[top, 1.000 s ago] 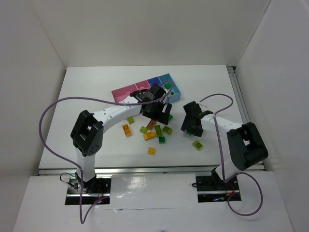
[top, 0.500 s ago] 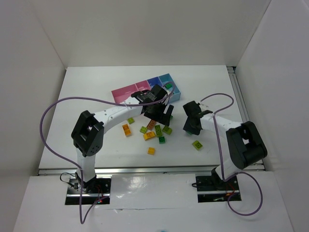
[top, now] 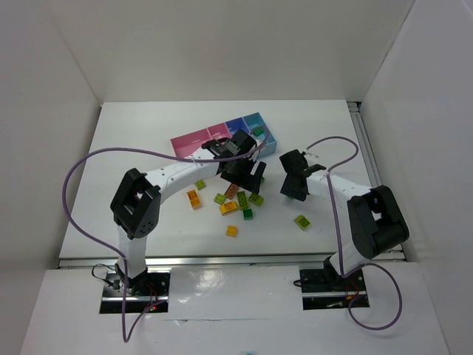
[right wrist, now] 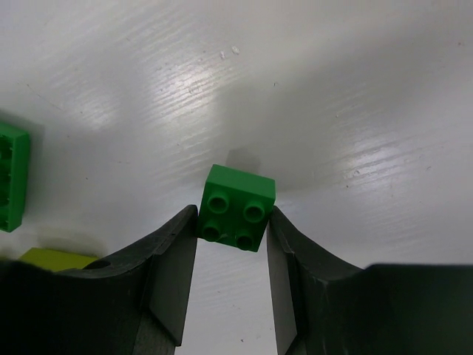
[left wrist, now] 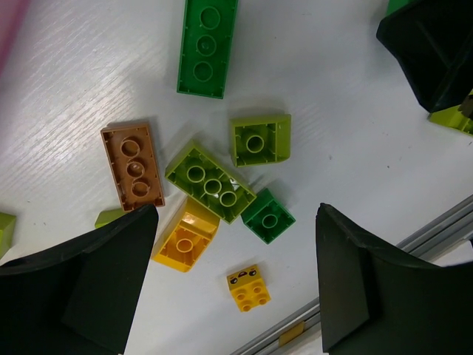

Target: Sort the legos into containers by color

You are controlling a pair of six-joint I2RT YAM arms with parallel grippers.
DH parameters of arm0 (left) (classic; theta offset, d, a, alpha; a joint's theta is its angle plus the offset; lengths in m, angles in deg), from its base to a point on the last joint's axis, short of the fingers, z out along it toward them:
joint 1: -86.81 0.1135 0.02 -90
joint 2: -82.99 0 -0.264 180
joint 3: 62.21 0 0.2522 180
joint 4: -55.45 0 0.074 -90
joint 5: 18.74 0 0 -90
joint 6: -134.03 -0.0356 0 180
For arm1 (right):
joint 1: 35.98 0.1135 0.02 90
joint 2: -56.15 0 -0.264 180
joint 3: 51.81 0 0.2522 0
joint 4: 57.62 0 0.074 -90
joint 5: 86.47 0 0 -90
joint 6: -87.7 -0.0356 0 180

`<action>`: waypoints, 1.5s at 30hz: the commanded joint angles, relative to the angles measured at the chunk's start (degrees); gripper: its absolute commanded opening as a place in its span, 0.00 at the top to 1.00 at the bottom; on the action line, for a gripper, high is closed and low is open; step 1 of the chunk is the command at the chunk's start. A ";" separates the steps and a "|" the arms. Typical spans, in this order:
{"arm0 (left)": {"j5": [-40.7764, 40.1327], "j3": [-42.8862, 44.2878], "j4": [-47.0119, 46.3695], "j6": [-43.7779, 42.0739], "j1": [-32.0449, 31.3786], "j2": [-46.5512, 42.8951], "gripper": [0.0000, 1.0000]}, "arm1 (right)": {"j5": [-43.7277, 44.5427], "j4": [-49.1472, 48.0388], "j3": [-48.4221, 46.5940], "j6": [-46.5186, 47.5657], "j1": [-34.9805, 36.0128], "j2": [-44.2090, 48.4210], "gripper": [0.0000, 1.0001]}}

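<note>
Right gripper [right wrist: 233, 222]: clenched on one dark green brick [right wrist: 238, 198], a four-stud piece pinched by its side faces between the fingers [right wrist: 171, 275]. Whether this brick rests on the table [right wrist: 355, 89] or hangs just clear of it cannot be told. It is outside the containers [top: 222, 136], off the row's light blue end and on the side toward the arm bases.

Left gripper [top: 243, 176]: released, jaws spread wide, holding nothing. It hovers just on the near side of the containers, above the loose legos [left wrist: 211, 181]. Lying there are a long green brick [left wrist: 205, 48], a brown brick [left wrist: 133, 166], a lime slope [left wrist: 259, 140], an orange-yellow slope [left wrist: 186, 237] and a small yellow brick [left wrist: 248, 287].

One green piece [top: 256, 130] lies inside the light blue container.
</note>
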 commanded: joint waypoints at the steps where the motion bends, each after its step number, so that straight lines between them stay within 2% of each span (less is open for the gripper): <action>1: 1.02 2.13 -0.21 -1.16 -0.19 0.62 0.12 | 2.65 1.24 -3.10 0.82 0.37 1.54 0.70; 24: 2.07 -0.25 -2.05 -1.16 -0.19 -1.23 0.12 | 2.65 1.25 -3.72 1.43 0.37 2.59 0.70; 28: 1.54 -0.77 -2.05 -1.16 -0.19 -1.76 0.12 | 2.65 1.78 -6.88 2.48 0.37 3.21 0.70; 33: 1.02 -2.53 -2.58 -1.16 -0.19 -2.89 0.12 | 3.79 1.78 -14.78 5.73 0.37 1.81 0.70; 38: -1.53 -5.42 -2.58 -1.16 -0.19 -5.09 0.10 | 3.80 -0.06 -24.80 8.55 0.37 -6.88 0.70; 45: -1.00 -11.06 -3.63 -0.10 4.02 -11.50 0.10 | 1.78 -2.35 -41.92 12.50 0.37 -20.33 0.70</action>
